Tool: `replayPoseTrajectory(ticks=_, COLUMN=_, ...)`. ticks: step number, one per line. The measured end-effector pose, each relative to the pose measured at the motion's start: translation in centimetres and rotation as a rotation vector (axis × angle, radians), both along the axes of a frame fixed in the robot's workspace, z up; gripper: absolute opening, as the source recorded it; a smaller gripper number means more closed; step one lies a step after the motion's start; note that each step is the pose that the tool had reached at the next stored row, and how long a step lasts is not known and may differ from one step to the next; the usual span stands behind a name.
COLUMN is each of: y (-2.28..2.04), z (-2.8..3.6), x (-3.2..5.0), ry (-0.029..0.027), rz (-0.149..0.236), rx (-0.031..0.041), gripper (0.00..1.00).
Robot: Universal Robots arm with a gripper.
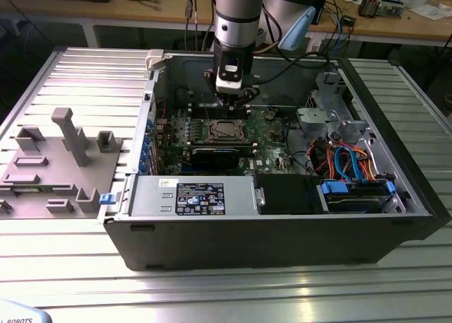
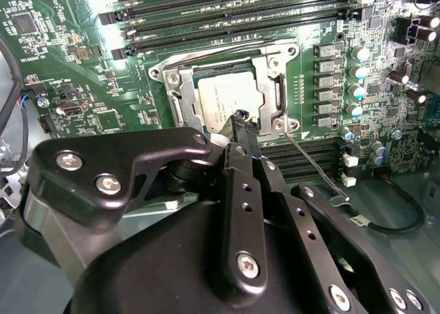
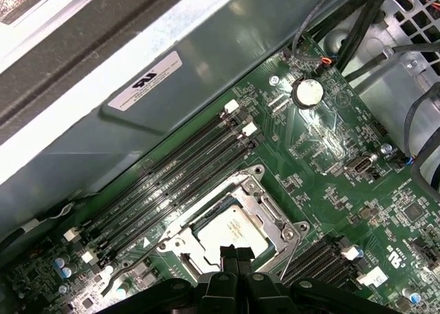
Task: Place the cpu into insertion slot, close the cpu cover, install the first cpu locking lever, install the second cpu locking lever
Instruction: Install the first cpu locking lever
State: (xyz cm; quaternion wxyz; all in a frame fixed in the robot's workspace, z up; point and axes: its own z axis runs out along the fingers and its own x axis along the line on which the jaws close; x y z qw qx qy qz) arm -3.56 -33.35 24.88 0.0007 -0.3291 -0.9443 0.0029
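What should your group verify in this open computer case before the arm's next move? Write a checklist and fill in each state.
1. Dull silver-grey square cpu seated in the metal-framed socket: ok.
2. Thin silvery metal cpu cover frame down around it: ok.
3. Thin wire locking lever latched: not ok, it angles away from the socket.
4. Black pincer shut, at the cpu's edge: ok.
5. Socket side beneath the pincer unobstructed: cannot tell, hidden.

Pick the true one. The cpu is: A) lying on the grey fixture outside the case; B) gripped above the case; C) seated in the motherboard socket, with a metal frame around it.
C: in the second wrist view the cpu lies flat on the motherboard, the cpu cover frames it, and the gripper is at its edge.
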Motion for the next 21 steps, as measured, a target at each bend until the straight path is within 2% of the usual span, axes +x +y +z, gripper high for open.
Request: replayPoseTrajectory(ticks=21, y=0.0, z=-0.01, x=0.0, ry=0.0, rz=0.037, rx=-0.0001, gripper=0.11)
